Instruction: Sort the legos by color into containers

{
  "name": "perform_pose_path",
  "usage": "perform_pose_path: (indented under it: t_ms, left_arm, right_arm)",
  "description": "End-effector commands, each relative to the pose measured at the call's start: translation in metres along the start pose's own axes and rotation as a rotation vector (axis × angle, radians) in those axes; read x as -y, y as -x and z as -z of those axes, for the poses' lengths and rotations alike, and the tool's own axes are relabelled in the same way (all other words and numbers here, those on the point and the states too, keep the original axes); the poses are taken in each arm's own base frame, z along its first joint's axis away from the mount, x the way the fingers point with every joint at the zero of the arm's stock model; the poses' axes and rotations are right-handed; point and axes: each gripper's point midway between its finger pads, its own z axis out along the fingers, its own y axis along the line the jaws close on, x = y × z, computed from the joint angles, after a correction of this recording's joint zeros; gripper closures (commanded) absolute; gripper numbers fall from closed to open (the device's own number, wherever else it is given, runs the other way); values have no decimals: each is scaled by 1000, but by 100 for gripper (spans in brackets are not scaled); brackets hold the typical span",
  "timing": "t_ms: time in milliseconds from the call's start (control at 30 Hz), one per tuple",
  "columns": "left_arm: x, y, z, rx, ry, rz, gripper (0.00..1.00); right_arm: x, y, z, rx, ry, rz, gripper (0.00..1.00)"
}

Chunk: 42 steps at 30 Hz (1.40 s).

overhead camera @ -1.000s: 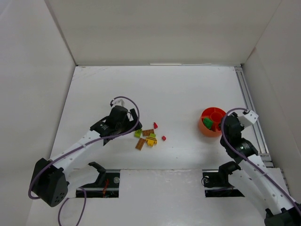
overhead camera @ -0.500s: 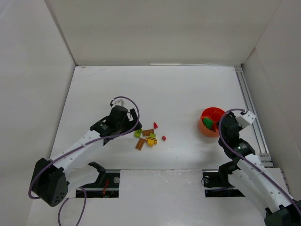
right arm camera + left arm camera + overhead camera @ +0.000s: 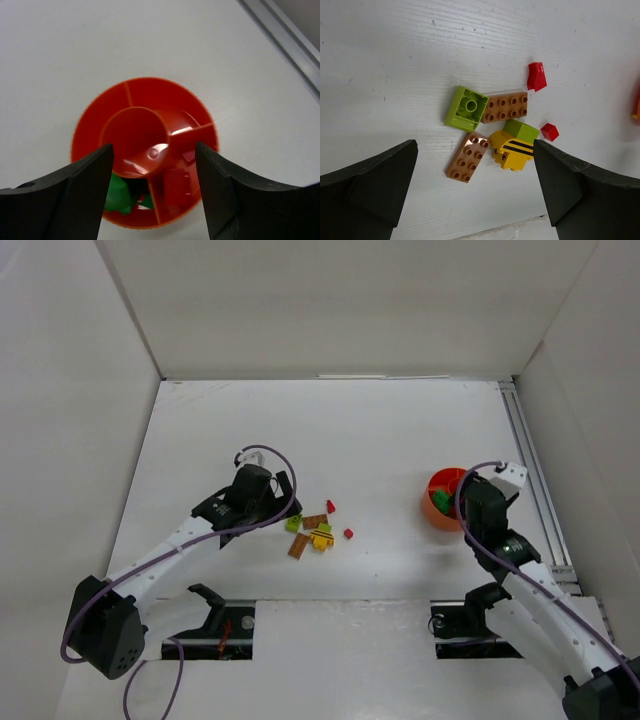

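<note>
Tabletop (image 3: 400, 430): white, walled in white.
Legos (image 3: 506, 106): 7 clustered left of centre; green and red ones in separate bowl compartments.
Bowl (image 3: 145, 92): right side.
My left gripper (image 3: 474, 145): spread wide over the cluster, empty.
My right gripper (image 3: 153, 147): parted above the bowl, empty.

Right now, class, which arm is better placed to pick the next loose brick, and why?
Left, probably: the left gripper hangs open over the loose bricks, while the right gripper is over the bowl, away from them.

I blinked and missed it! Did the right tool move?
Yes. The right tool slid left, away from the metal rail, and now hangs over the orange bowl.
</note>
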Motion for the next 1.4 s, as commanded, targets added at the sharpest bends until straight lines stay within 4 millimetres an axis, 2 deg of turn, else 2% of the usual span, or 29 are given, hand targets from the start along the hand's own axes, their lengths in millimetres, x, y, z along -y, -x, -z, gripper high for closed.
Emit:
perform_pose_path:
  t_ms: [0,33,67,100,167,267,300,333,367,400,433,467,533,567,667,833,900,933,1133,1200,1367]
  left_arm:
    - [17,13,6,20,-59,-11,0]
    - [20,12,5,12,-71,-12,0]
    - [22,14,4,21,-79,-11,0]
    - [19,8,1,0,-71,-12,0]
    - [20,9,-2,0,-72,-12,0]
    - [17,6,-6,-15,-57,-5,0]
    - [15,3,-7,-22,-50,6,0]
    - [12,0,-9,-28,-43,5,0]
    - [14,2,-6,-20,-52,15,0]
    - [10,-3,-8,-29,-42,25,0]
    - [11,-1,-6,-22,-50,26,0]
    - [10,-6,-5,-34,-55,36,0]
    - [5,-7,-6,-34,-47,52,0]
    - [2,-10,-7,-41,-39,60,0]
    - [0,-11,-4,-31,-35,71,0]
    - [-2,-12,3,-23,-45,81,0]
    - [-2,-12,5,-23,-45,81,0]
    - [-4,-14,6,-23,-44,81,0]
    - [-4,-12,7,-10,-45,82,0]
    - [-7,-15,6,-16,-38,81,0]
    - [-6,-13,7,-10,-45,82,0]
  right_arm:
    - [-67,56,12,105,316,168,29]
    - [-91,53,20,72,451,214,29]
    - [-110,62,28,77,539,254,28]
    - [-127,47,26,34,615,364,26]
    - [-160,26,43,-47,799,435,23]
    - [-192,-3,50,-139,883,522,23]
    - [-213,-9,66,-135,940,547,23]
    - [-224,-26,64,-168,937,584,23]
    - [-232,-34,65,-175,927,609,23]
    - [-245,-47,78,-194,972,639,23]
    - [-259,-45,80,-192,974,637,26]
    - [-266,-69,75,-250,966,667,28]
    - [-287,-82,82,-280,1014,666,31]
    - [-292,-100,75,-318,1009,678,31]
    - [-309,-126,73,-356,1029,697,33]
    - [-309,-154,53,-412,941,702,34]
    - [-313,-159,48,-419,925,701,34]
    - [-310,-169,44,-438,915,716,34]
    - [-311,-174,37,-448,871,697,43]
    - [-309,-179,35,-457,866,704,50]
    - [-311,-189,45,-487,891,698,53]
